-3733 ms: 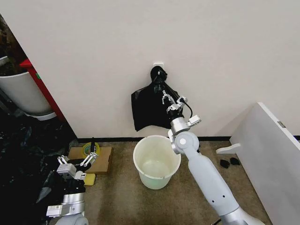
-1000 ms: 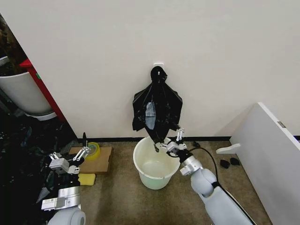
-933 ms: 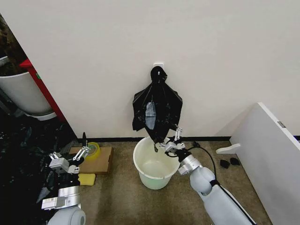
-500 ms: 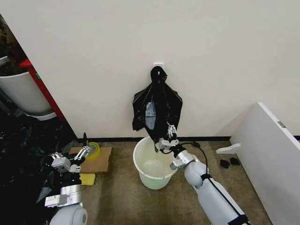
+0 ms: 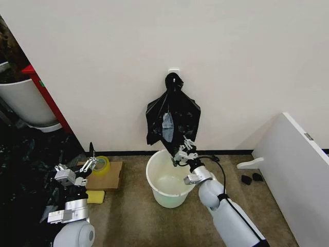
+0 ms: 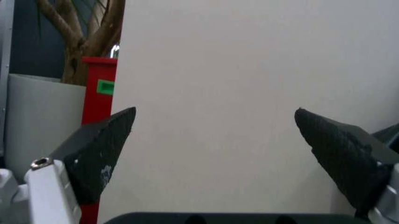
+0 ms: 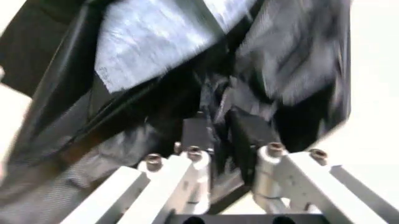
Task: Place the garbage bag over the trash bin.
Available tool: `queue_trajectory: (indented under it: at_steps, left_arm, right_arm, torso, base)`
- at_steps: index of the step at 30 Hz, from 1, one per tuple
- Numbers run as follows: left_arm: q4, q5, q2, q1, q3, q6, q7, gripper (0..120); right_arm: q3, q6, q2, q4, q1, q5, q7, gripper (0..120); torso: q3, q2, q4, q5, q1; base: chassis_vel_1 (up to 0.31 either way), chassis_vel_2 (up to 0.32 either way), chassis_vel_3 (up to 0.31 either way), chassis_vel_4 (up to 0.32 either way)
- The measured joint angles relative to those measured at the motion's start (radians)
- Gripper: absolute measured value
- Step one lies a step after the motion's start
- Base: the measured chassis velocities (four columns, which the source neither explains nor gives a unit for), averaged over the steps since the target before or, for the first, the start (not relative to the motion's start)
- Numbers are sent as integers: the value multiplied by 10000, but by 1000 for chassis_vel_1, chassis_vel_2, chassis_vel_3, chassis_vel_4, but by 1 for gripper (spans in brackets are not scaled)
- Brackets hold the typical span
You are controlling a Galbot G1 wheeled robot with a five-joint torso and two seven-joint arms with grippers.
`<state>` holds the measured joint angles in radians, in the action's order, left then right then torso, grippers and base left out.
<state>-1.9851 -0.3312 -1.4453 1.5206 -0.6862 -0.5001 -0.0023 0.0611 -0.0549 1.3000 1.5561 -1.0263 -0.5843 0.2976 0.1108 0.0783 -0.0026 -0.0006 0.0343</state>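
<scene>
Right tool (image 5: 182,149) pinches garbage bag (image 5: 172,121) above trash bin (image 5: 171,177) — left tool (image 5: 77,169) gapes; no legible writing.

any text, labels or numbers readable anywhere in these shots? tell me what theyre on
No text can be read in any view.
Green label on the red post: blank or too small to tell.
Pale patch on the hanging black bags: glossy sheen, no print readable.
Trash bin, yellow tape roll and cardboard: no visible markings.
</scene>
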Motion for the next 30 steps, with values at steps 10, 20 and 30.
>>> queue_trajectory:
  at_steps: [10,20,30]
  left_arm:
    - [-196,-159,455,-196,185,154,61,100]
    - [690,-912,3223,-1763,1664,330,1795,100]
    - [2820,-1664,4569,-4513,3792,1671,3878,100]
  right_arm:
    - [-935,-1042,-472,1693,-330,7158,-706,0]
    - [-967,-2772,-448,2675,-288,12465,-3293,0]
    - [-1008,-3400,-385,2343,-287,12551,-5080,0]
  torso:
    - [0,0,3,-1,0]
    - [0,0,-4,-3,0]
    - [2,0,-3,-2,2]
  base:
    - [0,0,0,0]
    - [0,0,0,0]
    - [0,0,0,0]
